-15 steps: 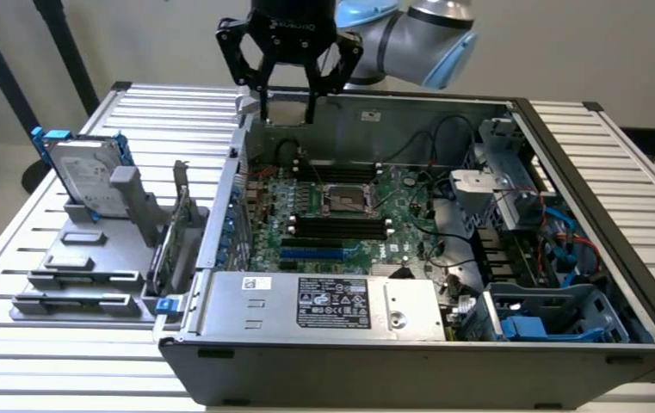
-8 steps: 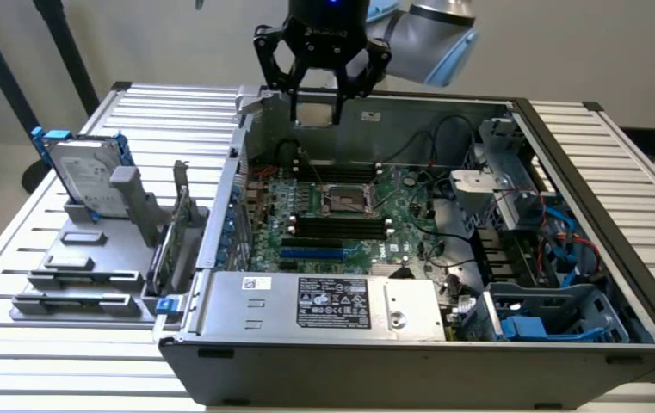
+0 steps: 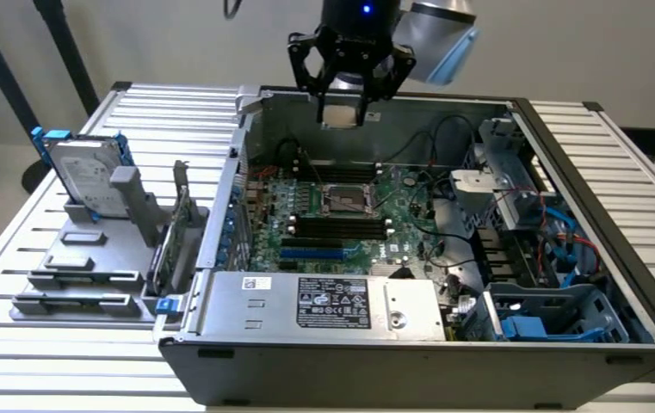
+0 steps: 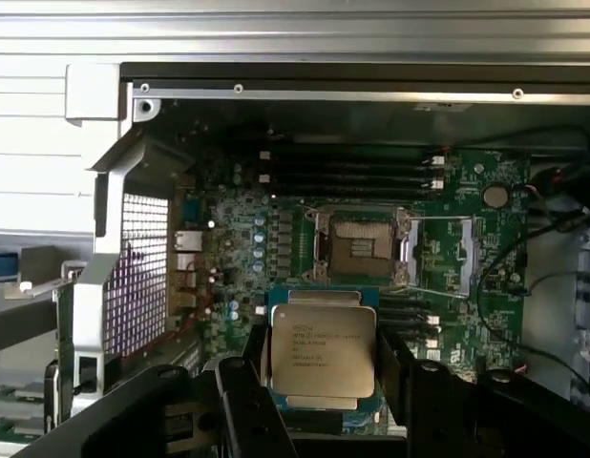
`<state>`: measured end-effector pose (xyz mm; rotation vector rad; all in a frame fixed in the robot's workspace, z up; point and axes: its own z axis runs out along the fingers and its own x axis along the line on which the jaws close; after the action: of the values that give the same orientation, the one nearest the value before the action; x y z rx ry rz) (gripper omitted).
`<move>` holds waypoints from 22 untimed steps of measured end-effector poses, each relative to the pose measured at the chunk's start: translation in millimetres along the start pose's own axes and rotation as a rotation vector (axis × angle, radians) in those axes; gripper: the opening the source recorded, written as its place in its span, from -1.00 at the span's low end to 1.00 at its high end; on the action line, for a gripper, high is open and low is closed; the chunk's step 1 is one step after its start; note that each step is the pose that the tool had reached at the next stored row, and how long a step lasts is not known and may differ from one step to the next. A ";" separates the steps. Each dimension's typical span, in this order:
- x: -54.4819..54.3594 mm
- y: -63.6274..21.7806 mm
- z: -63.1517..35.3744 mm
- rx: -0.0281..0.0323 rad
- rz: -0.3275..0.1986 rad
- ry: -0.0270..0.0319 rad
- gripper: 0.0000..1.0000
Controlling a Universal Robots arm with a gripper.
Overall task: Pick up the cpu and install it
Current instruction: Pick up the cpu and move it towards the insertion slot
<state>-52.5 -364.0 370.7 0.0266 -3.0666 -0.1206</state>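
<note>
**Exterior view.** Even, diffuse room light falls from above. The pale wall (image 3: 189,43) and the slatted table (image 3: 28,344) are bright and carry no hard shadows. The open case (image 3: 419,379) is darker inside, and its far side shades the motherboard (image 3: 408,194). A blue lamp (image 3: 364,9) glows on the arm. The power-supply cover (image 3: 247,310) shows a dull sheen.

**Wrist view.** The light is dimmer and the contrast strong. The table (image 4: 276,38) is nearly white, while the case interior lies in deep shade. The cpu (image 4: 322,348) lid returns a soft, warm glare. The jaws beside it read as black silhouettes.
</note>
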 end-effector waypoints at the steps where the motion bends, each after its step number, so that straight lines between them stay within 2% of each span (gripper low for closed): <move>1: -4.0 2.3 1.8 -0.0001 0.000 -0.0001 0.09; 7: -25.7 17.2 12.4 0.0000 0.000 0.0000 0.09; 12: -29.6 29.2 22.3 0.0000 0.000 -0.0001 0.09; 17: -28.2 31.7 31.7 -0.0001 0.000 -0.0001 0.09; 22: -28.6 30.7 40.7 0.0000 0.000 0.0000 0.09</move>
<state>-27.4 -329.7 330.6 0.0268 -3.0667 -0.1207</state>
